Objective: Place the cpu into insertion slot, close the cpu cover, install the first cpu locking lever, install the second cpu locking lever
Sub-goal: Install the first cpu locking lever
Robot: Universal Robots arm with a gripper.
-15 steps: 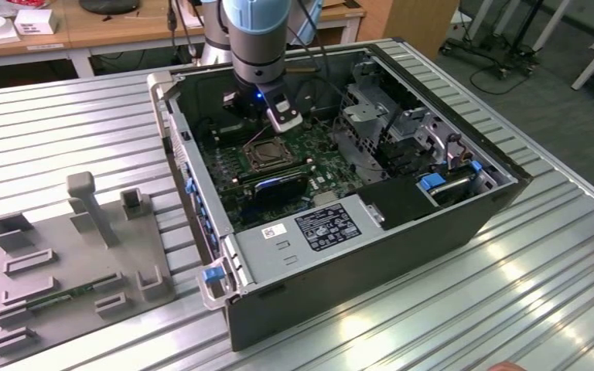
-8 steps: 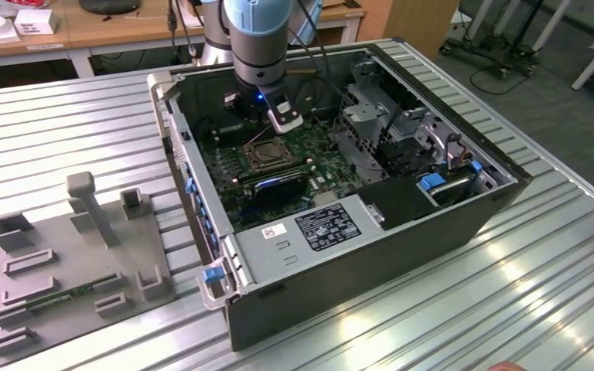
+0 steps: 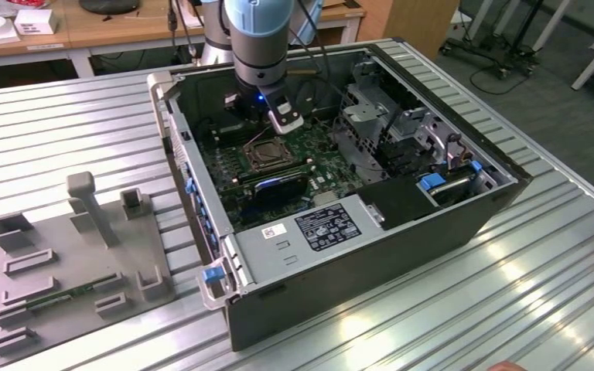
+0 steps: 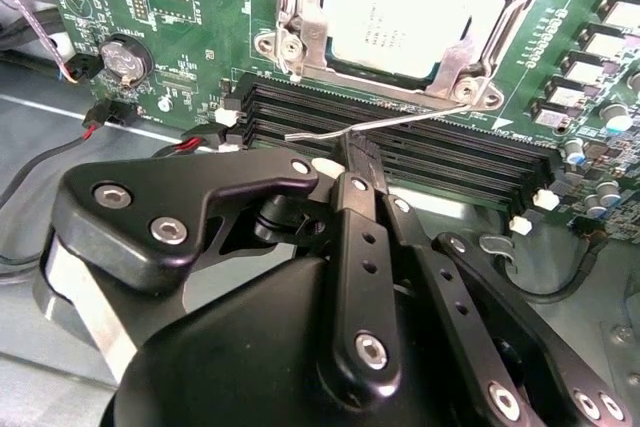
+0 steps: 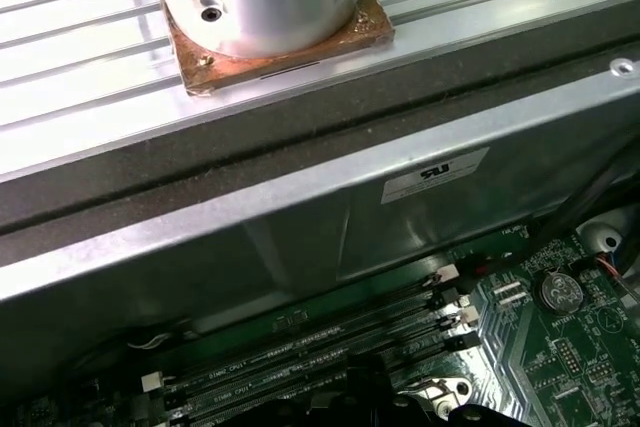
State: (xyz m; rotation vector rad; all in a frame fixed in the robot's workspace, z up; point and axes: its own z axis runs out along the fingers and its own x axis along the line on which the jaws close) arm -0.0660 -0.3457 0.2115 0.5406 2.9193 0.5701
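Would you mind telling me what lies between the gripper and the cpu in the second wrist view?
In the second wrist view, the long black memory slots and a thin silvery locking lever lie between the gripper and the cpu.

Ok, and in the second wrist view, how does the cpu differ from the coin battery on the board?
The cpu is square; the coin battery is round. The cpu is plainly the larger, the coin battery much smaller. The cpu is framed by the silvery cpu cover; the coin battery sits in a black round holder. Both are flat, metal-topped and lie on the green circuit board.
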